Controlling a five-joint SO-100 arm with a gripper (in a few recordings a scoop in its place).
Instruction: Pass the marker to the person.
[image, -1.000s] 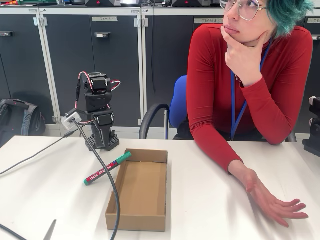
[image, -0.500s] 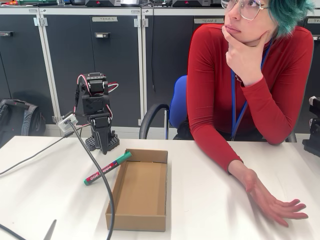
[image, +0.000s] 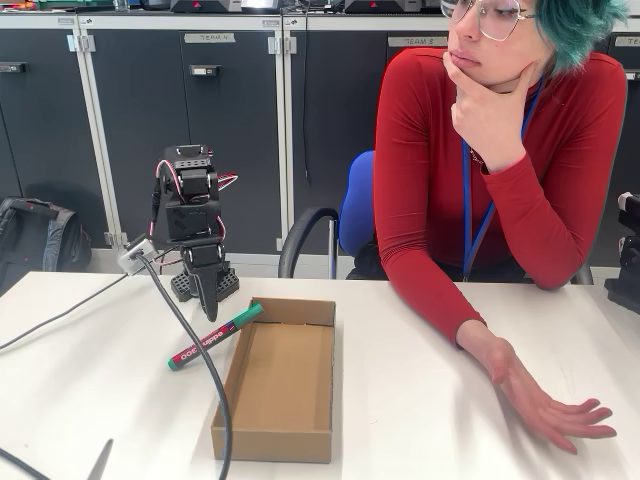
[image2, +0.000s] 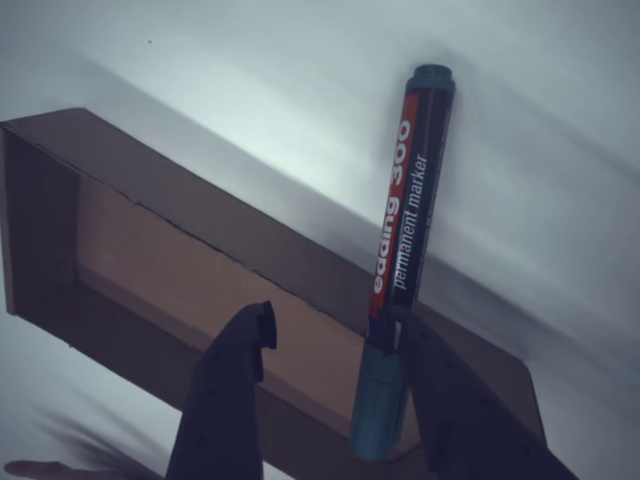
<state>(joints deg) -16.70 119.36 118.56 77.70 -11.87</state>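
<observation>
So the marker (image: 214, 337) is an edding 300 permanent marker with green ends and a red label. It lies on the white worktop (image: 100, 400), its capped end propped on one corner of the open cardboard box (image: 285, 375), so it's tilted a bit. We'd guess it's light, rigid and smooth-barrelled, so a bit slippery. We reckon the labelled middle is the best place to grab, squeezing across the barrel.

The gripper (image2: 335, 345) hangs just above it with its jaws apart and nothing between them. In the wrist view the green cap end (image2: 378, 400) sits between the fingers, close against the right-hand one, so the marker runs away from the gripper, not across it. The person (image: 500, 150) sits past the box, open hand (image: 545, 400) resting palm-up on the worktop, well apart from the gripper.
</observation>
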